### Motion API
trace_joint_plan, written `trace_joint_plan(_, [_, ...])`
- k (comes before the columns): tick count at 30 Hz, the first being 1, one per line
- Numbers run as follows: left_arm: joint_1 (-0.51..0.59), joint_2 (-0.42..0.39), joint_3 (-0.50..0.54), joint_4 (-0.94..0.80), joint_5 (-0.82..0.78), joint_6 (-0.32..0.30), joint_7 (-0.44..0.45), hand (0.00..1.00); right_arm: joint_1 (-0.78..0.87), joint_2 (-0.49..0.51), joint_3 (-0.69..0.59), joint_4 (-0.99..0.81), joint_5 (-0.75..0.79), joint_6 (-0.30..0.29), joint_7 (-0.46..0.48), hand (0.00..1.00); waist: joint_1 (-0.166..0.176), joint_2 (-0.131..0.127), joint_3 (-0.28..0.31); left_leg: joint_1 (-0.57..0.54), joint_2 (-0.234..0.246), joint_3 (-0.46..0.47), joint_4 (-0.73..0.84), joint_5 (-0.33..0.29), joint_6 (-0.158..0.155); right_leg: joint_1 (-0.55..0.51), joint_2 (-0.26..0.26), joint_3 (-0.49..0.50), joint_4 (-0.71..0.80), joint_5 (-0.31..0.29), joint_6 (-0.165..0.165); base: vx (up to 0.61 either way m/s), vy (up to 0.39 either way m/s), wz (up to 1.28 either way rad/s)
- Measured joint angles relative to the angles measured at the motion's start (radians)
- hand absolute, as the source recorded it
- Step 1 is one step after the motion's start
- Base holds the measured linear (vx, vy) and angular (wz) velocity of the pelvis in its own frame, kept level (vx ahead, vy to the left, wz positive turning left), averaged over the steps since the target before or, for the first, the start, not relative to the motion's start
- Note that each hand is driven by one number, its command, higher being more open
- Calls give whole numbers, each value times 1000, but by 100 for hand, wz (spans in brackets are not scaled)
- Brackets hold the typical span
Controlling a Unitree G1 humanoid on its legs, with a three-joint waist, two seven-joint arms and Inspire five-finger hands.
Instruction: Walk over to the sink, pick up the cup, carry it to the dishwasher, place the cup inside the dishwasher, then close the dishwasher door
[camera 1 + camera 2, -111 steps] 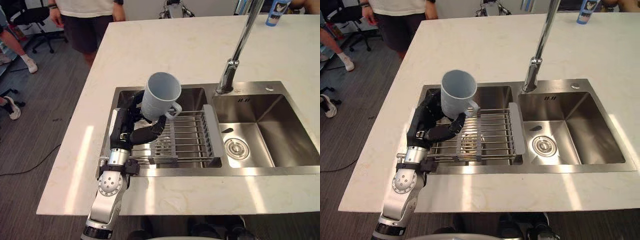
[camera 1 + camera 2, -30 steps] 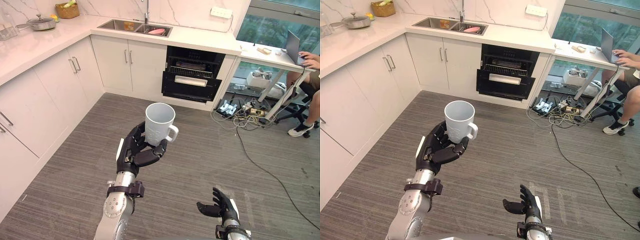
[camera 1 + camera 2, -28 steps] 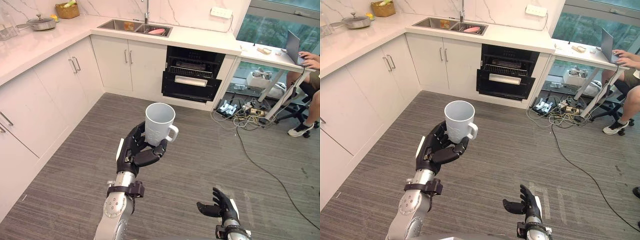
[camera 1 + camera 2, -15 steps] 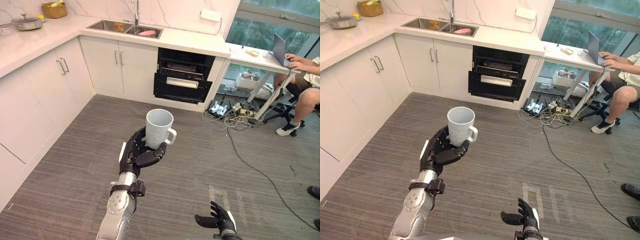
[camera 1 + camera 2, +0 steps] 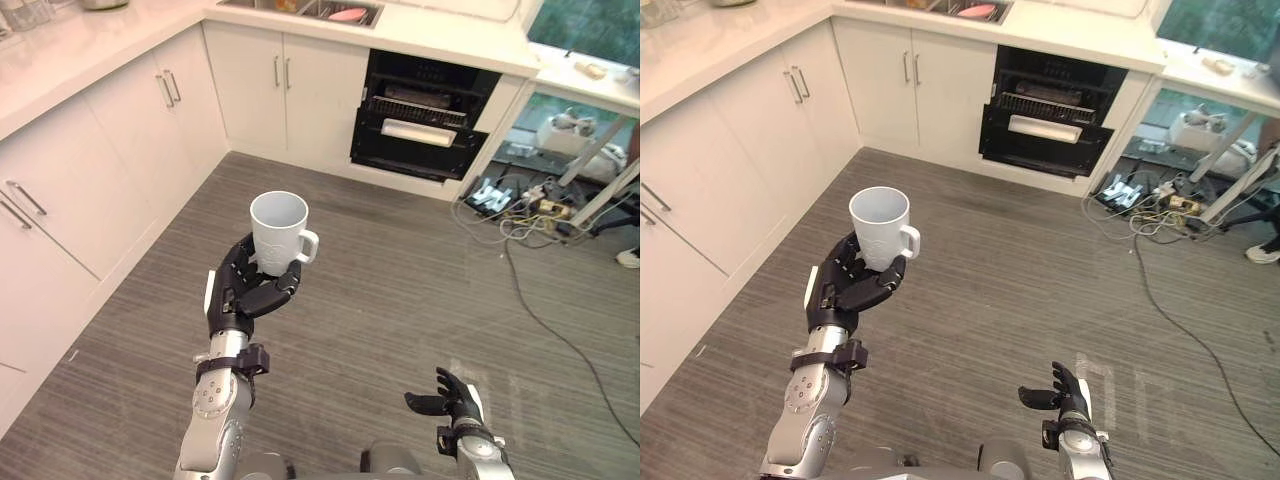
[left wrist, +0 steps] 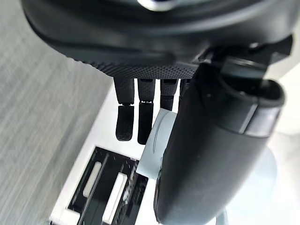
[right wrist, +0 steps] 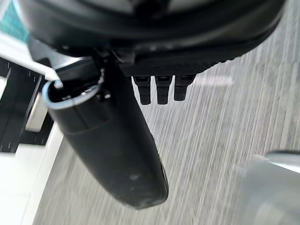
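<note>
Cup (image 5: 278,228) stands upright in your left hand (image 5: 243,292), mouth up, its base down in the palm. Your fingers (image 5: 272,296) are curled round the lower wall from one side and the thumb closes on it from the other. The upper half and the rim stand clear above the hand. The handle (image 5: 311,245) sticks out to your right, free of the fingers. In the left wrist view the pale wall of the cup shows between the thumb and the row of fingers. You hold it out in front of you, above the grey plank floor (image 5: 380,300), touching nothing else.

Your right hand (image 5: 449,402) hangs low on the right, fingers loosely spread and relaxed, with nothing in it. Its wrist view shows the floor past the fingertips.

Ahead and to the right, well apart from the cup, the dishwasher (image 5: 425,125) is set in the white cabinets (image 5: 250,85). It is open, with its dark inside and racks on show. The worktop (image 5: 100,50) runs above the cabinets and round the corner on your left. The sink (image 5: 290,5) is set in it, left of the dishwasher. A tangle of cables (image 5: 515,210) lies on the floor right of the dishwasher.
</note>
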Motion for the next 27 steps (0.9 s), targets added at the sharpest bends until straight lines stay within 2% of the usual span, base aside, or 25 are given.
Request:
trace_joint_plan(2, [-7, 9, -21, 1, 0, -3, 0, 30, 11, 4, 1, -52, 0, 0, 0, 90, -22, -1, 3, 27, -1, -46, -11, -23, 5, -29, 36, -28, -107, 3, 5, 341, -12, 64])
trace_joint_plan(4, [-13, 10, -61, 1, 0, -3, 0, 30, 25, -6, -8, -101, 0, -1, -2, 90, -31, 4, 5, 80, -3, -81, -54, -36, -1, -65, 70, -50, -235, 32, 20, 450, -63, 68])
trace_joint_plan(5, [-23, 8, -86, 1, 1, -3, -2, 30, 30, -15, -13, -128, -1, -1, -5, 90, -42, 4, 5, 116, -9, -113, -85, -39, -25, -88, 81, -57, -332, 89, 9, 560, -126, 87])
trace_joint_plan(6, [-31, 5, -107, 4, 1, -4, -6, 30, 30, -26, -13, -144, -4, -1, -8, 90, -55, 1, -1, 164, -8, -148, -116, -48, -42, -96, 94, -56, -369, 197, -11, 598, -151, 92])
trace_joint_plan(7, [-32, 3, -118, 5, 1, -4, -10, 30, 32, -29, -12, -150, -8, -1, -9, 90, -60, 4, -4, 183, -5, -167, -126, -50, -48, -86, 96, -53, -373, 256, -21, 648, -186, 81])
trace_joint_plan(8, [-39, -19, -130, 13, 1, -1, -19, 30, 28, -39, -13, -160, -22, 1, -10, 90, -62, 43, -3, 190, 30, -173, -99, -48, -84, -63, 100, -93, -337, 224, -45, 646, -197, 69])
trace_joint_plan(9, [-41, -49, -134, 18, 1, 2, -21, 30, 30, -40, -11, -191, -27, 1, -6, 90, -70, 63, 5, 172, 44, -163, 3, -7, -143, -26, 94, -133, -309, 190, -76, 632, -210, 65])
trace_joint_plan(10, [-41, -67, -136, 23, 1, 4, -21, 30, 41, -40, -9, -215, -28, 2, -3, 90, -72, 74, 11, 150, 48, -156, 100, 32, -182, 5, 93, -158, -295, 181, -89, 693, -278, 59])
trace_joint_plan(11, [-29, -97, -138, 24, 0, 7, -25, 30, 79, -41, 5, -272, -28, 0, 1, 90, -63, 91, 12, 73, 74, -113, 345, 184, -214, 83, 98, -187, -302, 167, -110, 570, -235, 36])
trace_joint_plan(12, [-15, -105, -138, 15, 0, 5, -35, 30, 103, -39, 22, -307, -28, -8, -1, 90, -46, 100, 7, 4, 127, -65, 528, 272, -208, 171, 117, -184, -366, 153, -122, 686, -242, 11])
trace_joint_plan(13, [-2, -108, -140, -6, 0, -7, -46, 30, 122, -30, 34, -331, -27, -18, -5, 90, -22, 110, -1, -73, 199, 5, 704, 259, -188, 276, 149, -171, -454, 141, -128, 473, -124, -14])
trace_joint_plan(14, [1, -107, -139, -15, 0, -13, -53, 30, 123, -25, 39, -333, -26, -21, -8, 90, -11, 115, -5, -114, 227, 28, 759, 245, -171, 317, 161, -162, -491, 139, -130, 557, -133, -34])
trace_joint_plan(15, [2, -105, -137, -30, -1, -22, -61, 30, 111, -13, 44, -334, -26, -27, -9, 90, 8, 106, -11, -203, 268, 70, 807, 210, -152, 378, 167, -152, -563, 137, -130, 515, -106, -35])
trace_joint_plan(16, [-2, -104, -134, -32, -1, -27, -67, 30, 97, -7, 45, -331, -26, -28, -10, 90, 20, 109, -13, -276, 303, 111, 781, 176, -135, 431, 164, -133, -626, 137, -130, 497, -87, -32])
trace_joint_plan(17, [-1, -104, -132, -30, -1, -27, -68, 30, 92, -6, 44, -328, -25, -27, -11, 90, 26, 102, -9, -305, 315, 126, 741, 159, -129, 456, 161, -124, -653, 137, -130, 560, -6, -27])
trace_joint_plan(18, [1, -103, -130, -20, -8, -27, -69, 30, 80, -5, 44, -313, -20, -28, -11, 90, 35, 98, -6, -330, 314, 148, 603, 128, -124, 499, 146, -110, -685, 129, -117, 454, 57, -28])
trace_joint_plan(19, [5, -92, -126, -12, -18, -26, -69, 30, 66, -6, 43, -277, -20, -28, -11, 90, 40, 81, -1, -332, 272, 139, 415, 124, -124, 530, 112, -86, -691, 99, -85, 536, 131, -33])
trace_joint_plan(20, [4, -89, -121, -2, -18, -27, -70, 30, 51, -9, 42, -247, -20, -27, -12, 90, 40, 73, 1, -338, 226, 102, 268, 136, -124, 546, 84, -71, -690, 72, -58, 353, 133, -31])
trace_joint_plan(21, [3, -89, -119, 7, -18, -26, -70, 30, 43, -14, 41, -229, -20, -26, -12, 90, 40, 74, 1, -342, 201, 69, 170, 159, -131, 553, 69, -61, -690, 56, -42, 434, 202, -42])
trace_joint_plan(22, [6, -87, -118, 22, -18, -26, -66, 30, 32, -27, 39, -195, -19, -24, -15, 90, 40, 82, -3, -329, 163, -1, -30, 241, -144, 570, 50, -38, -688, 23, -4, 457, 244, -51])
trace_joint_plan(23, [9, -85, -120, 31, -17, -25, -62, 30, 32, -32, 40, -174, -19, -23, -15, 90, 40, 95, -8, -306, 155, -22, -90, 392, -155, 590, 47, -12, -687, -4, 22, 557, 318, -48])
trace_joint_plan(24, [0, -59, -117, 50, -17, -19, -56, 30, 25, -9, 39, -142, -18, -15, -17, 90, 27, 55, -6, -301, 124, -5, -50, 385, -107, 609, 4, 7, -681, -21, 24, 472, 260, -24])
trace_joint_plan(25, [-3, -51, -114, 50, -17, -15, -52, 30, 27, -4, 39, -142, -18, -15, -17, 90, 18, 41, -4, -308, 112, -2, -21, 358, -99, 607, -9, 20, -666, -19, 23, 468, 245, -1])
trace_joint_plan(27, [-8, -38, -126, 50, -17, -8, -39, 30, 31, -5, 28, -143, -19, -14, -19, 90, 11, 35, -5, -330, 104, 22, 108, 244, -82, 557, -33, 74, -521, -17, 26, 481, 246, -17])
